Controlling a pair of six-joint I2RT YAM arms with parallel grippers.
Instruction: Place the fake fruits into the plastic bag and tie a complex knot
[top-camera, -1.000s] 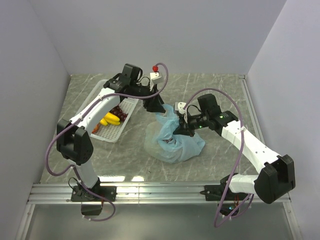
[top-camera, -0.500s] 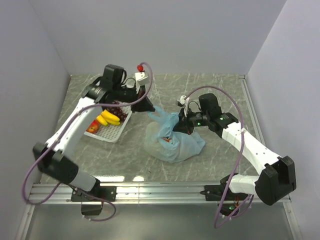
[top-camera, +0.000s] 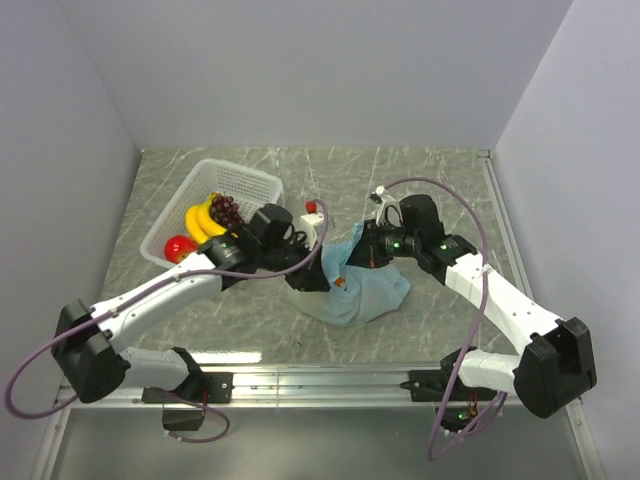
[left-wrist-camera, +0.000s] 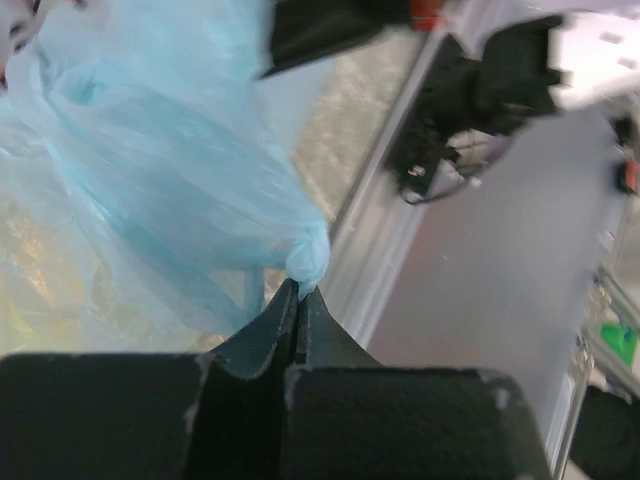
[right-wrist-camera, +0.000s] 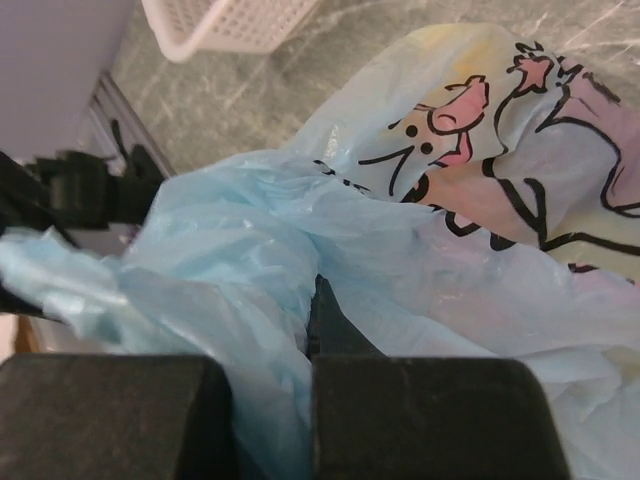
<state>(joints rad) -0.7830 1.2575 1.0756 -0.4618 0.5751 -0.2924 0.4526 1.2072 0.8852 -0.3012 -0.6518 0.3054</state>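
Observation:
The light-blue plastic bag (top-camera: 365, 290) lies crumpled at the table's middle, with dark printed pictures (right-wrist-camera: 450, 150). A small orange patch (top-camera: 341, 283) shows at its left side. My left gripper (top-camera: 312, 281) is at the bag's near left and shut on a pinch of the bag's film (left-wrist-camera: 308, 255). My right gripper (top-camera: 366, 256) is at the bag's top and shut on bunched film (right-wrist-camera: 250, 290); one finger (right-wrist-camera: 330, 325) shows and the other is covered. Yellow bananas (top-camera: 200, 220), dark grapes (top-camera: 224, 209) and a red apple (top-camera: 178, 247) lie in the white basket (top-camera: 250, 180). No knot shows.
The white latticed basket stands at the back left; its corner shows in the right wrist view (right-wrist-camera: 230, 20). An aluminium rail (top-camera: 320, 380) runs along the near edge. Grey walls close the left, back and right sides.
My left arm has swung from the bag's far left round to its near left and dropped slightly, uncovering the basket. The right gripper has shifted slightly back on the bag's top.

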